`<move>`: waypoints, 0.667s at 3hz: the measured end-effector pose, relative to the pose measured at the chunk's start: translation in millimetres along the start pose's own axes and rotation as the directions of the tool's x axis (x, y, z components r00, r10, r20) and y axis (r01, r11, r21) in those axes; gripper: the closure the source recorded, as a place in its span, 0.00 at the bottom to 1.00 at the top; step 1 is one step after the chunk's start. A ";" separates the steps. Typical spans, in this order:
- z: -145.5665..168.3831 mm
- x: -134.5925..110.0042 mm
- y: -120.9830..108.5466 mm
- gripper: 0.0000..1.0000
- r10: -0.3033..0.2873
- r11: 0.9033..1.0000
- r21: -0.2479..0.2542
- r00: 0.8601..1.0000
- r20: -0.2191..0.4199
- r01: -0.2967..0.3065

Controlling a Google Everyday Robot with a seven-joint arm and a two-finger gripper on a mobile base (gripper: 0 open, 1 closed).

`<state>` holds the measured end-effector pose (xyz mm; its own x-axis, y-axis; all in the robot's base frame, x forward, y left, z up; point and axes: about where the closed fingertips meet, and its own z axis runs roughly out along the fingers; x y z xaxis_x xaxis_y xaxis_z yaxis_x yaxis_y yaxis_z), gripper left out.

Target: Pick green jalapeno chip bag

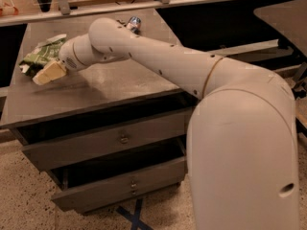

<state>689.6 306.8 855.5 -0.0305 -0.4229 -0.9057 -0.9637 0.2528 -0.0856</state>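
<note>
Holds the hand (48, 73) over the counter (120, 83), seemingly against the partly covered green jalapeno chip bag (41, 55); cannot tell its grip.

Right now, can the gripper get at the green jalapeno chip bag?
Probably yes. The gripper hangs over the cabinet top right beside the green jalapeno chip bag, with nothing between them; the can sits behind the arm.

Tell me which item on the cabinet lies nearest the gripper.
The green jalapeno chip bag, right beside the gripper; the white-and-blue can sits much farther away.
</note>
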 end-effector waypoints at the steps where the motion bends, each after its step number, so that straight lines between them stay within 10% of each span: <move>1: 5.7 1.6 4.9 0.38 -0.006 1.000 -0.014 1.000 -0.008 0.006; 2: 7.8 1.9 6.9 0.61 -0.017 1.000 -0.018 1.000 -0.018 0.017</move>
<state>685.0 314.6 849.9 -0.0184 -0.4426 -0.8965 -0.9688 0.2295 -0.0934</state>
